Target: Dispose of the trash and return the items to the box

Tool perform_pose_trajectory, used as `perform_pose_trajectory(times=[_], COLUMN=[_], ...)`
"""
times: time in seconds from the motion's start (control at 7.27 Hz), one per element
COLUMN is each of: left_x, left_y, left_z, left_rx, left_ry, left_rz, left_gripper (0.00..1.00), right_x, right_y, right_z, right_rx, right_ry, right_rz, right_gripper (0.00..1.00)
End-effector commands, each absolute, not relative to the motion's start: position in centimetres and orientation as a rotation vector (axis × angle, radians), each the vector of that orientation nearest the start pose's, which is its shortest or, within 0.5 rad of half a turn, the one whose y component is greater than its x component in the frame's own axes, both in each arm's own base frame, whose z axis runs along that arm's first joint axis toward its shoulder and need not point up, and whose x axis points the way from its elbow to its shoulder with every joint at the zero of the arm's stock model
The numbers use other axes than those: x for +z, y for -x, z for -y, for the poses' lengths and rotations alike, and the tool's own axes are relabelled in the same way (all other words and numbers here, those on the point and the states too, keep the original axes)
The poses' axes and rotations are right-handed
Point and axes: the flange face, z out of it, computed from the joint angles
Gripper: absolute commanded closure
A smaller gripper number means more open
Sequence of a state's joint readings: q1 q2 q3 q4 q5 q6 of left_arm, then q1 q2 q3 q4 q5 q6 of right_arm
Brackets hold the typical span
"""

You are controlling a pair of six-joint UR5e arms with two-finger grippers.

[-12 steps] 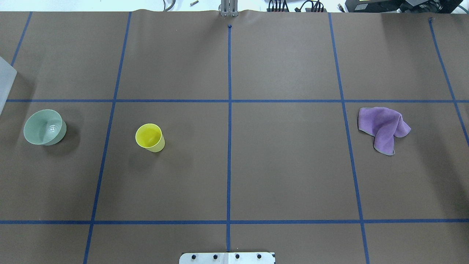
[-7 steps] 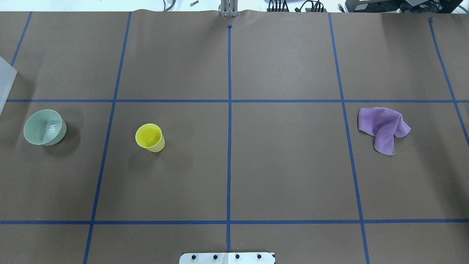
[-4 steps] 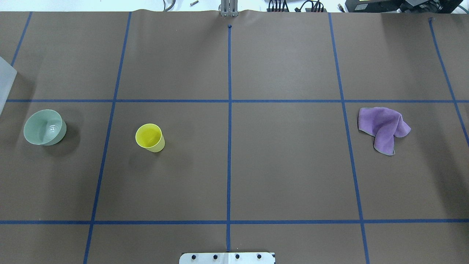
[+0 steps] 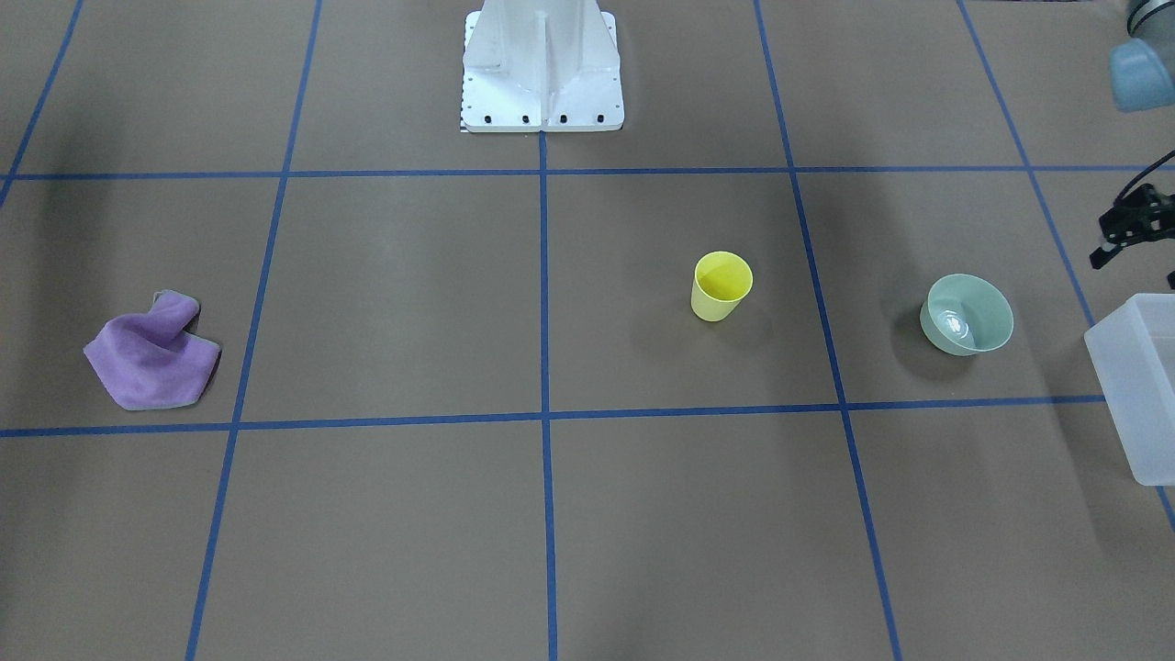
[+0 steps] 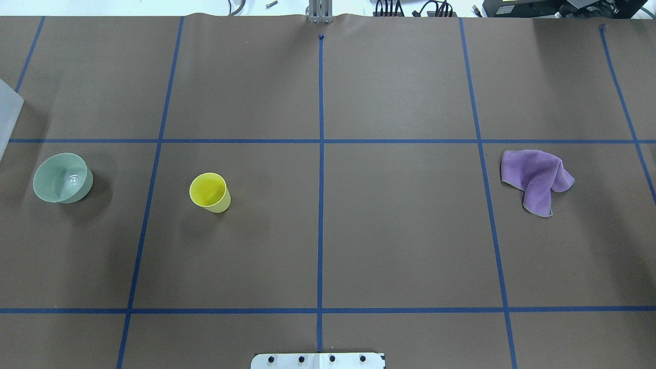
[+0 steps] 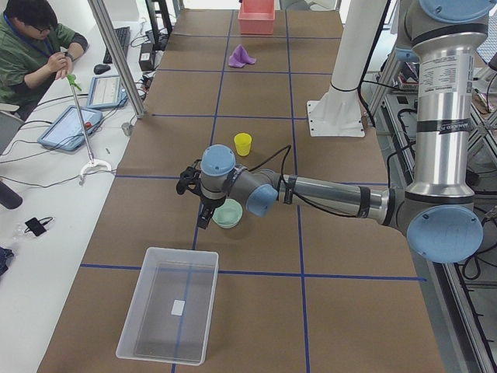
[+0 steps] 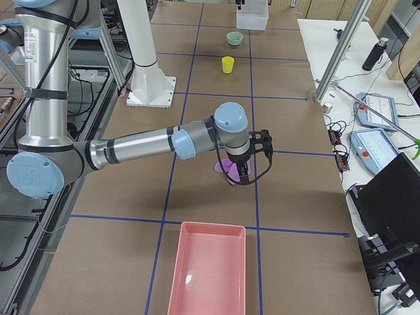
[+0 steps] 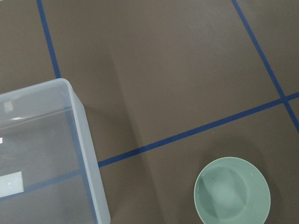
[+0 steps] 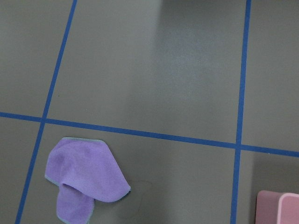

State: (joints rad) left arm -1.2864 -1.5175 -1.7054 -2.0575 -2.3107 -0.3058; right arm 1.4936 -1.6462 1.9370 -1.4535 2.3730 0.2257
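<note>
The yellow cup (image 5: 209, 192) stands upright left of the table's middle, but right of it in the front view (image 4: 721, 286). The mint-green bowl (image 5: 61, 178) sits further left, but at the right in the left wrist view (image 8: 232, 191). The frosted box (image 6: 140, 291) stands empty beyond the bowl at the table's left end; its wall shows in the left wrist view (image 8: 88, 154). My left gripper (image 6: 200, 210) hovers above the table just beside the bowl, between it and the box, and it is open. My right gripper (image 7: 243, 178) hangs over a purple cloth (image 5: 535, 177); it is open.
A pink tray (image 7: 213, 226) lies at the table's right end, past the purple cloth (image 9: 84, 179). The white pedestal base (image 4: 542, 73) stands at the robot's edge of the table. An operator sits at a side desk with tablets (image 6: 39, 47).
</note>
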Motion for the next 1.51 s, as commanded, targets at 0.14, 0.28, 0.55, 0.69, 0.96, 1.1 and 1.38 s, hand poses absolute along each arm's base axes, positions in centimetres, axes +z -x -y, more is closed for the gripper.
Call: perform_pose_trajectory(times=[0.14,0.28,0.55,0.69,0.96,1.1,1.38], left_x=[62.0,62.9,62.7,62.7,62.4,61.5,59.5], left_y=[-15.7,-17.0,-18.6,-19.2,-19.5,-19.4,-14.2], left_z=[49.3,49.8,49.6,49.4,49.3,49.0,50.0], left_rx=[0.167,0.175,0.168,0.18,0.188,0.203,0.156], left_ry=[-0.289,-0.296,-0.274,-0.27,-0.272,-0.286,-0.274], left_rz=[-0.849,-0.841,-0.85,-0.852,-0.857,-0.874,-0.977], left_gripper=[0.03,0.08,0.58,0.77,1.0,1.0,1.0], right_x=[46.0,46.0,45.9,46.0,46.0,46.0,46.0], right_y=[-1.0,-1.0,-1.0,-1.0,-0.9,-0.8,-0.7], right_z=[45.4,45.4,45.3,45.3,45.4,45.4,45.4], right_rx=[-0.026,-0.03,-0.03,-0.029,-0.032,-0.033,-0.036], right_ry=[-0.228,-0.23,-0.231,-0.233,-0.235,-0.234,-0.233], right_rz=[0.72,0.72,0.721,0.713,0.705,0.707,0.707], right_gripper=[0.0,0.0,0.0,0.0,0.0,0.0,0.0])
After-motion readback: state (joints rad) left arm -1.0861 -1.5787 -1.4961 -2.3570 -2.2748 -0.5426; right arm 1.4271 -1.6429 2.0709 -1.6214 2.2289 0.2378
